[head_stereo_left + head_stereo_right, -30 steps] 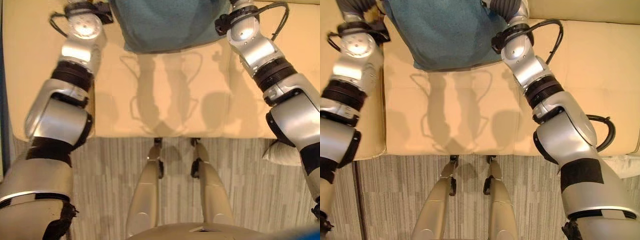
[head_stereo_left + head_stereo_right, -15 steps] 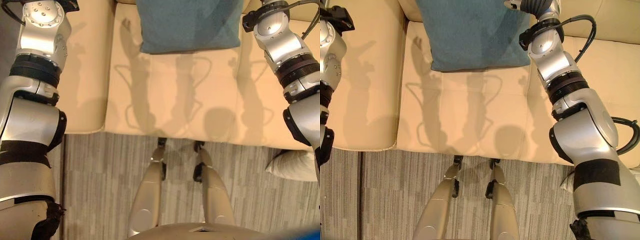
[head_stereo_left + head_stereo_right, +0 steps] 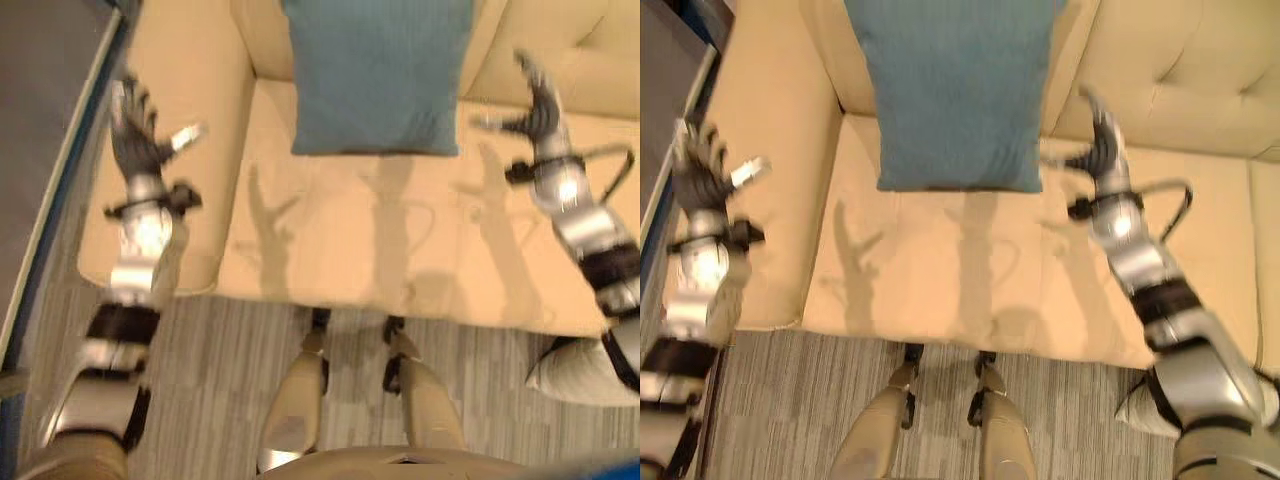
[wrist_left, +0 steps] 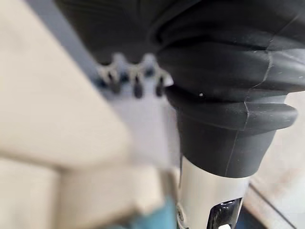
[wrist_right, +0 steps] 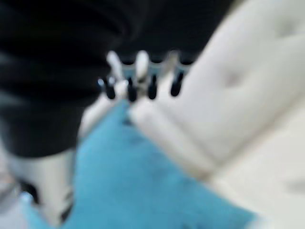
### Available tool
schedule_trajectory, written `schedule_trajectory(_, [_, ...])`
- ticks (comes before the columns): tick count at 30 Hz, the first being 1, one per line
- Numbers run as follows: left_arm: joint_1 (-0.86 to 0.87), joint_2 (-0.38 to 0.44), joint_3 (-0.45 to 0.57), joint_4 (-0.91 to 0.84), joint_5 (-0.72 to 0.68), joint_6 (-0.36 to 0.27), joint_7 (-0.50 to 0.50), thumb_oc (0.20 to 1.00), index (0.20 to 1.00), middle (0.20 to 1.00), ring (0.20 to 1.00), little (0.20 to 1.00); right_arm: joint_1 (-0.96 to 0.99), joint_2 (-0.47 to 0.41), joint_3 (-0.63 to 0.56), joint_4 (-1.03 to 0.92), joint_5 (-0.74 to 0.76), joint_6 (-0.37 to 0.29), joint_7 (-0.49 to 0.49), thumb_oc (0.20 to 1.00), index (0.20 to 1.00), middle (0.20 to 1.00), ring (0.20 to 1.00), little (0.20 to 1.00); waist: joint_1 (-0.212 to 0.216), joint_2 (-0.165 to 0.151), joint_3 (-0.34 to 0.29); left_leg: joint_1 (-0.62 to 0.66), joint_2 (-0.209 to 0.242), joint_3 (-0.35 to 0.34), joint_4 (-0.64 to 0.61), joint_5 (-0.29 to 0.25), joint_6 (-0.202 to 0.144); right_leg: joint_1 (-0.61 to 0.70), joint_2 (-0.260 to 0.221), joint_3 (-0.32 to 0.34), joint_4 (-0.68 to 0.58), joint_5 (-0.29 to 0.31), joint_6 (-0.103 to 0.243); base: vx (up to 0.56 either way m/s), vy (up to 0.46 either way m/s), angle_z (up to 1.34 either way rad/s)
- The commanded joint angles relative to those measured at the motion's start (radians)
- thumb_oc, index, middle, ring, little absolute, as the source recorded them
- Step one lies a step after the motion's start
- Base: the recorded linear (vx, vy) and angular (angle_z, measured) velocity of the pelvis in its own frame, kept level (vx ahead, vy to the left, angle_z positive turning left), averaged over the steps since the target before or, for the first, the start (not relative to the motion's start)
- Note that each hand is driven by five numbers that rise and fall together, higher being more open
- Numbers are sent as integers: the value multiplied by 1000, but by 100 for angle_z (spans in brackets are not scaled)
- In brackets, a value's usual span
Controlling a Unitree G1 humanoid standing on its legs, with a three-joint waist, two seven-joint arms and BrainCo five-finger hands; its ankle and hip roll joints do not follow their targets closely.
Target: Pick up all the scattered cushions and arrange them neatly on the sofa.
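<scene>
1. From my head cams: teal cushion [image 3: 377, 75] is upright on the sofa seat [image 3: 340, 245], leaning on the backrest [image 3: 1170, 85], bottom edge resting on the seat. Neither hand is touching it.
2. Left hand [image 3: 135, 135] is out over the sofa's armrest [image 3: 180, 120], fingers spread wide, thumb sticking out toward the cushion, holding nothing.
3. Right hand [image 3: 1102, 140] is just beside the cushion's right edge, up in front of the backrest, fingers straight-ish and relaxed, thumb pointing at the cushion, also empty.
4. Both head views catch a second cushion, a white cushion [image 3: 585, 370], on the striped floor [image 3: 220, 380] by the sofa's front, lower right. My right arm covers part of it and the frame edge cuts it, so can't tell its full shape.
5. Right wrist cam adds what the head cams don't: fingertips [image 5: 143, 78] in a row w/ the teal cushion right past them and the tufted backrest alongside. Very smeary tho, can't judge contact from there.
6. Left wrist cam: mostly the dark cover, fingertips [image 4: 136, 81] tiny beyond it, pale sofa surface to one side, sliver of teal at the edge. Too blurred for more.
</scene>
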Motion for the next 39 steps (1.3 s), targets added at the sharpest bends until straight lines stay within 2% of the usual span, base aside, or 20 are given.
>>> schedule_trajectory(1, [-48,36,-32,38,126,14,-114,1000,1000,1000,1000,1000,-25,-32,43,30,-49,-40,78,1000,1000,1000,1000,1000,-10,-13,-47,-1,-6,-16,18,7,-17,100,-63,-28,-22,-21,110,112,-67,4])
schedule_trajectory(2, [60,-38,-33,96,144,38,-153,1000,1000,1000,1000,1000,86,18,17,37,-54,-47,115,1000,1000,1000,1000,1000,-15,-9,-65,49,2,-15,-1,6,-19,143,-54,-35,-24,-37,108,96,-78,3])
schedule_trajectory(4, [96,-56,-18,115,163,42,-159,1000,1000,1000,1000,1000,119,17,14,43,-81,-39,130,1000,1000,1000,1000,1000,-17,-7,-77,64,2,-15,-6,8,-19,156,-50,-40,-24,-44,105,47,-48,8])
schedule_trajectory(8, [228,-193,1,267,133,81,-209,1000,1000,1000,1000,1000,255,93,15,128,-127,-22,191,1000,1000,1000,1000,1000,-24,0,-110,139,15,-20,-8,-3,-20,225,-31,-47,-10,-83,93,52,-79,6])
schedule_trajectory(11, [276,-256,0,406,158,114,-234,1000,1000,1000,1000,1000,331,137,22,199,-188,-14,205,1000,1000,1000,1000,1000,-31,2,-132,186,31,-17,-4,-14,-22,275,-15,-43,-9,-102,86,47,-104,3])
schedule_trajectory(14, [276,-307,-19,620,242,147,-238,1000,1000,1000,1000,1000,404,200,27,308,-237,-8,197,1000,1000,1000,1000,1000,-47,2,-148,224,53,-8,-4,-9,-38,325,8,-39,-23,-119,76,8,-130,-4])
schedule_trajectory(19, [266,-331,-9,732,274,162,-238,1000,1000,1000,1000,1000,431,238,25,395,-247,1,187,1000,1000,1000,1000,1000,-56,-6,-156,243,67,-6,30,-27,-40,357,24,-23,-37,-125,66,-22,-94,-3])
schedule_trajectory(20, [261,-337,-10,758,288,164,-235,1000,1000,1000,1000,1000,429,248,26,429,-242,4,184,1000,1000,1000,1000,1000,-54,-7,-156,250,63,-16,46,-37,-34,364,26,-14,-43,-122,64,-65,-39,-7])
schedule_trajectory(21, [254,-348,-8,784,285,164,-233,1000,1000,1000,1000,1000,423,260,34,485,-242,11,179,1000,1000,1000,1000,1000,-42,-10,-151,242,28,-89,105,-49,-34,361,28,19,-46,-114,61,-101,-39,-20])
schedule_trajectory(23, [247,-361,-12,816,284,166,-228,1000,1000,1000,1000,1000,410,270,40,556,-235,18,179,1000,1000,1000,1000,1000,-22,-15,-150,243,-26,-201,136,-71,-26,350,31,60,-42,-101,59,-97,-1,-57])
schedule_trajectory(24, [244,-367,-15,835,290,171,-231,1000,1000,1000,1000,1000,409,274,34,585,-230,22,182,1000,1000,1000,1000,1000,-20,-15,-154,249,-46,-232,138,-89,-20,344,32,87,-39,-92,62,-62,21,-81])
schedule_trajectory(28, [235,-377,-9,882,289,182,-223,1000,1000,1000,1000,1000,416,283,-10,668,-218,44,173,1000,1000,1000,1000,1000,-37,-10,-177,288,-62,-215,100,-128,9,324,18,133,-30,-64,81,-77,93,-82])
schedule_trajectory(29, [224,-384,-11,896,294,182,-219,1000,1000,1000,1000,1000,404,285,-14,697,-226,52,163,1000,1000,1000,1000,1000,-35,-9,-167,296,-80,-204,87,-132,26,285,5,159,-17,-28,108,-164,125,-73])
schedule_trajectory(30, [223,-384,-11,897,294,181,-219,1000,1000,1000,1000,1000,404,285,-14,697,-226,52,163,1000,1000,1000,1000,1000,-33,-8,-167,297,-80,-202,86,-132,26,284,5,162,-16,-28,108,-215,134,-102])
schedule_trajectory(32, [207,-385,-18,903,301,182,-218,1000,1000,1000,1000,1000,387,296,-13,719,-232,57,159,1000,1000,1000,1000,1000,-25,-11,-156,293,-105,-194,74,-134,42,218,-4,183,-6,18,138,-189,76,-113])
schedule_trajectory(35, [196,-381,-19,924,310,184,-220,1000,1000,1000,1000,1000,375,313,-13,733,-238,64,154,1000,1000,1000,1000,1000,-17,-14,-143,290,-103,-155,60,-127,52,170,-12,166,7,41,158,-218,26,-123])
schedule_trajectory(36, [185,-369,-20,926,319,186,-213,1000,1000,1000,1000,1000,368,330,-14,746,-237,71,151,1000,1000,1000,1000,1000,1,-9,-120,269,-87,-111,69,-115,63,137,-27,57,88,4,144,-279,-1,-114])
schedule_trajectory(37, [186,-367,-22,929,325,187,-215,1000,1000,1000,1000,1000,372,334,-7,750,-246,73,151,1000,1000,1000,1000,1000,17,-1,-112,263,-77,-91,74,-110,68,160,-40,-15,136,-43,130,-356,1,-86])
schedule_trajectory(39, [196,-361,-26,925,335,190,-226,1000,1000,1000,1000,1000,387,338,-8,758,-248,72,158,1000,1000,1000,1000,1000,21,7,-116,260,-65,-68,63,-91,81,193,-30,-45,220,-106,98,-203,-5,-93])
